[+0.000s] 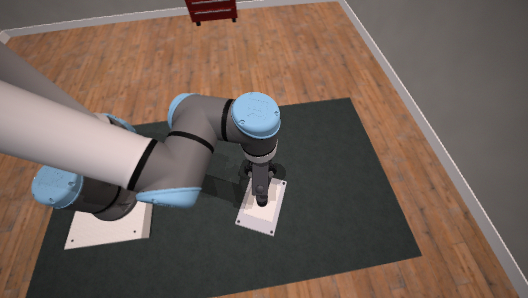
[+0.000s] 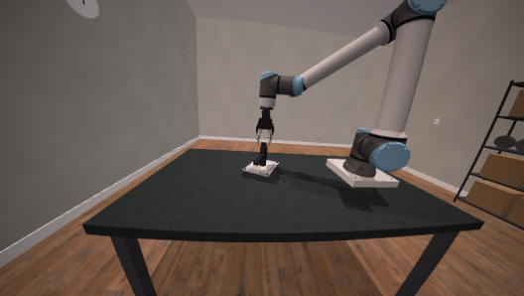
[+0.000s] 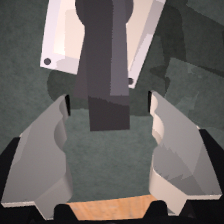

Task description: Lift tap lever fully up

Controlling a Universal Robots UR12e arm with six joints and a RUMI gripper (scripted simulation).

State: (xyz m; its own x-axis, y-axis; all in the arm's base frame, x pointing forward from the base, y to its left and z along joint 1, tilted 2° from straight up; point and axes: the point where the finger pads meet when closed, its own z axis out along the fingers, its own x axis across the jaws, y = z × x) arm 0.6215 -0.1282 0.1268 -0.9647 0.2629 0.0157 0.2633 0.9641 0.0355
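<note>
The tap is a dark body with a dark lever, standing on a small white base plate (image 1: 261,209) on the dark table mat. In the exterior view the lever (image 2: 261,151) rises steeply from the plate (image 2: 258,172). My gripper (image 2: 264,140) points straight down just above the lever's tip. In the wrist view the lever's end (image 3: 107,95) lies between my two pale fingers, with a clear gap on each side. The gripper (image 3: 107,102) is open and touches nothing.
The arm's own white mount (image 1: 109,227) stands on the mat to the left of the tap. A red cabinet (image 1: 211,10) is far back on the floor. A shelf with boxes (image 2: 503,164) stands to the right, off the table.
</note>
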